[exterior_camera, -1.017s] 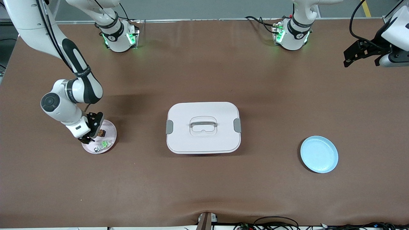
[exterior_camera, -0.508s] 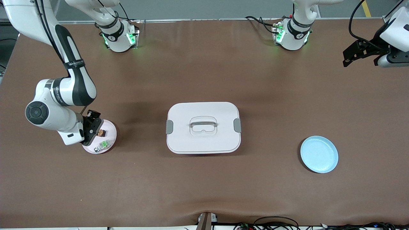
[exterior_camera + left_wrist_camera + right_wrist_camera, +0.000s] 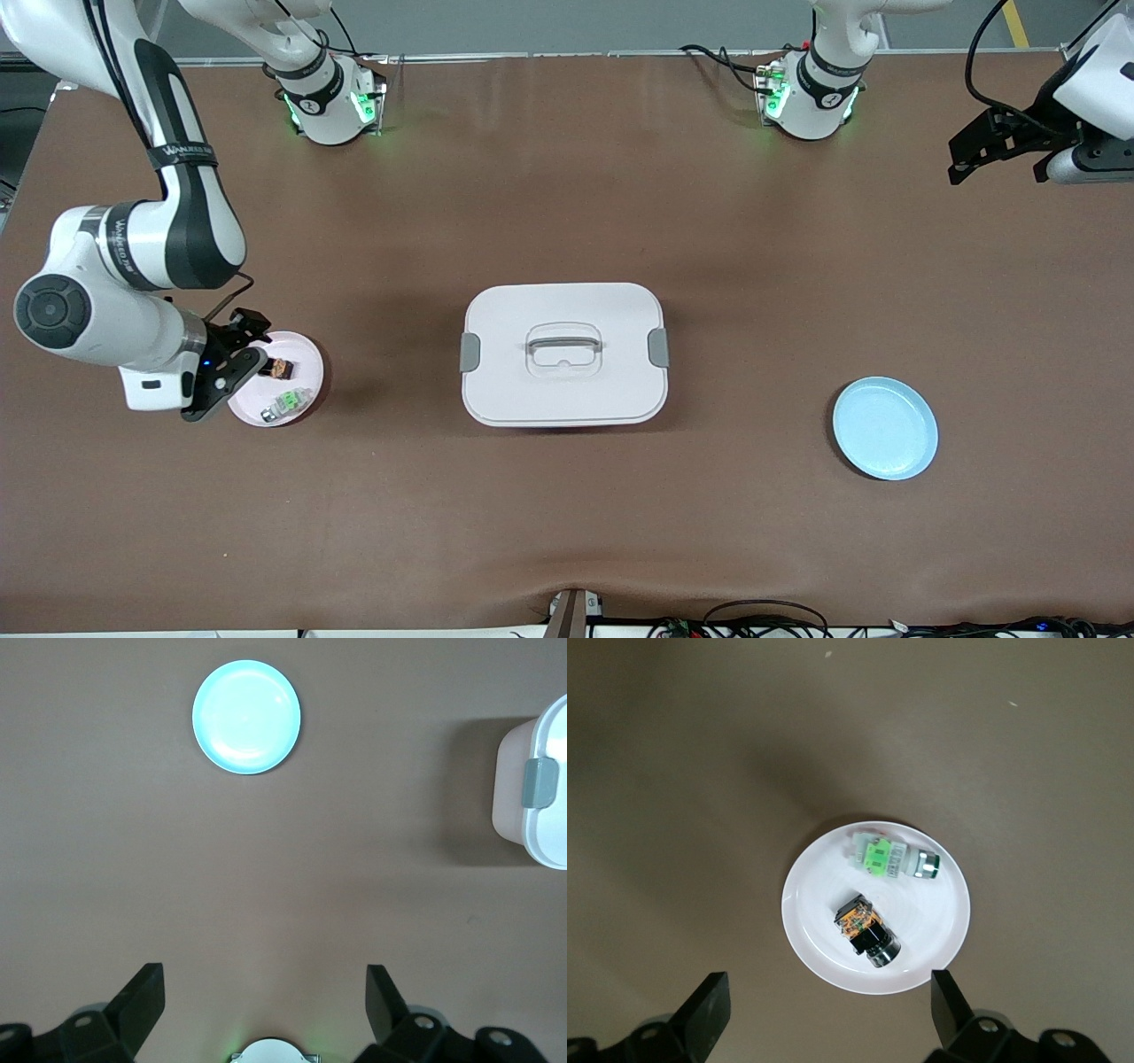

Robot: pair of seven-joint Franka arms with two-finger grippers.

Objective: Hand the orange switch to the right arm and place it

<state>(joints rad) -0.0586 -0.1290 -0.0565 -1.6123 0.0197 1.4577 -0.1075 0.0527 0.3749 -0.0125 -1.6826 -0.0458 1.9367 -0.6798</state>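
The orange switch [image 3: 282, 367] [image 3: 866, 930], a tiny black part with an orange middle, lies on a small white plate [image 3: 306, 354] [image 3: 815, 904] toward the right arm's end of the table. A green-and-silver part [image 3: 285, 404] [image 3: 893, 858] lies beside it on the same plate. My right gripper [image 3: 232, 354] [image 3: 828, 992] hangs open over the plate's rim, holding nothing and clear of the switch. My left gripper [image 3: 979, 151] [image 3: 265, 979] waits open and empty, high over the left arm's end of the table.
A white lidded box [image 3: 564, 353] [image 3: 536, 793] with a grey handle stands mid-table. A light blue plate [image 3: 885, 428] [image 3: 246, 717] lies toward the left arm's end, nearer to the front camera than the box. Brown table surface lies between them.
My right gripper has drawn back and up from the white plate toward the right arm's end of the table. The switch stayed on the plate. The left arm has barely moved.
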